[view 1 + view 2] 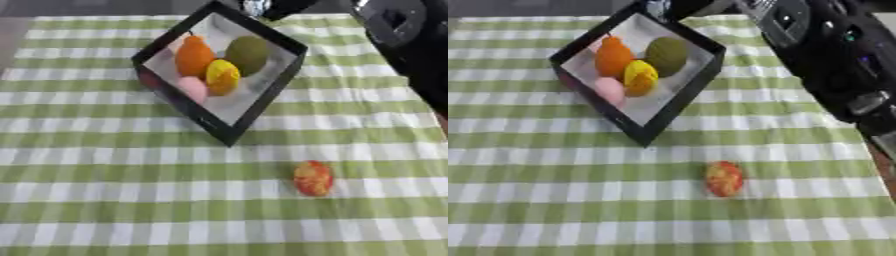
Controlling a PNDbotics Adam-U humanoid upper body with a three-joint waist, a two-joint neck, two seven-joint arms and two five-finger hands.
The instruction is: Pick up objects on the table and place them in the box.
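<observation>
4 fruits (210, 70) fill the box (262, 107); red-orange fruit (312, 178) lies apart; robot hand state unclear.

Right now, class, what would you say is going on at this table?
A robot is clearing fruit-like objects into a black box on a green checked tablecloth. Four are already inside: an orange one, a green one, a yellow one and a pink one. A red-and-yellow one lies alone on the cloth, nearer the camera. The robot's right arm reaches in from the upper right, touching nothing; its hand is visible.
</observation>
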